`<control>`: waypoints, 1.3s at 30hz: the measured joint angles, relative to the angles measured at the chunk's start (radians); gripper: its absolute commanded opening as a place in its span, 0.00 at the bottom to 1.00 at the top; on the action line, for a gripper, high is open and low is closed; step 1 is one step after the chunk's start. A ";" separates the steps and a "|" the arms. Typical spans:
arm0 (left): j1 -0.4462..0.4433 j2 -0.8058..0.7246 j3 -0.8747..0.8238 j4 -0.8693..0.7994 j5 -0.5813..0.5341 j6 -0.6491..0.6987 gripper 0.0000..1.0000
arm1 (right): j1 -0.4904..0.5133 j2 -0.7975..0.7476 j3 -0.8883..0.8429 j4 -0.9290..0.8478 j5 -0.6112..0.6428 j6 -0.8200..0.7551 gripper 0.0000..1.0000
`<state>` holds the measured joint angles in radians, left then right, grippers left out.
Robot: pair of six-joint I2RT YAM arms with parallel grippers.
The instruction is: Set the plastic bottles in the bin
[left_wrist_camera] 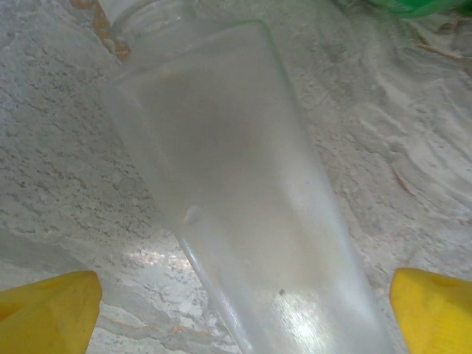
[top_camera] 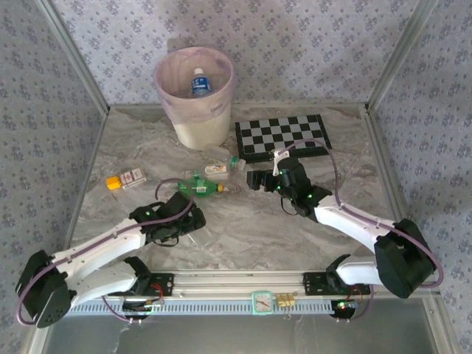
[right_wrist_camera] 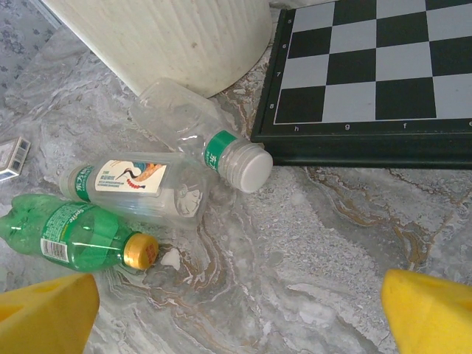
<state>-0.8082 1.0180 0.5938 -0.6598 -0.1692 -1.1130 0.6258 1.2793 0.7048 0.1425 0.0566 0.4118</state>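
Top view: bright, even, diffuse light, no hard shadows; the bin (top_camera: 194, 96) throws only a faint soft shadow on the wall just behind it. Picture a bit soft, low detail, mild sheen on the table (top_camera: 243, 228) in front of the bin. Left wrist view: clear bottle (left_wrist_camera: 251, 206) far too close, milky, out of focus, white glare patch on its near end; left fingertips (left_wrist_camera: 44, 313) blurred. Right wrist view: sharp beside the bin, bin wall pale and nearly blown out, small pale patch on the marble by the green bottle (right_wrist_camera: 74, 232); right fingertips (right_wrist_camera: 44, 313) blurred
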 measured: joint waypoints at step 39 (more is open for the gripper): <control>0.067 0.150 -0.027 0.132 0.002 0.005 0.59 | 0.000 -0.003 -0.007 0.000 0.000 0.011 1.00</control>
<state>-0.7414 1.1679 0.5663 -0.5278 -0.1669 -1.1084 0.6258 1.2762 0.6979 0.1425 0.0566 0.4229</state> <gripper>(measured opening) 0.597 0.998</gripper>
